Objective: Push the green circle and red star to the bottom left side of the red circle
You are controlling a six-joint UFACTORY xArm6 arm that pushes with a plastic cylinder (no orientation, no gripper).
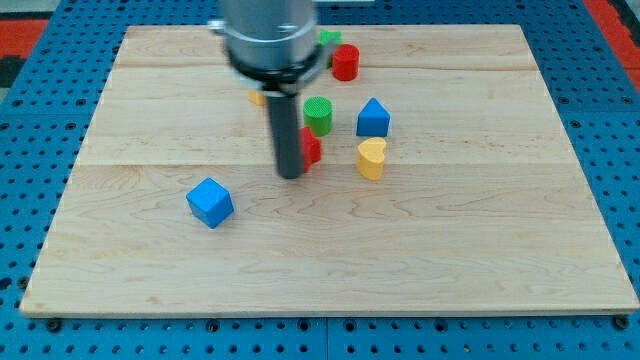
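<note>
Camera view: no jaws, the rod's tip [290,174] touches the red star [311,149] below the green circle [318,113]; red circle [346,62] well above; a glancing push could separate the pair.

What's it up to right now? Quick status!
My tip against the red star's left side. Green circle just above the star. Red circle farther up; nothing blocking the way.

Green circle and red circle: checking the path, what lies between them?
Nothing: bare wood separates the green circle from the red circle in the camera view.
</note>
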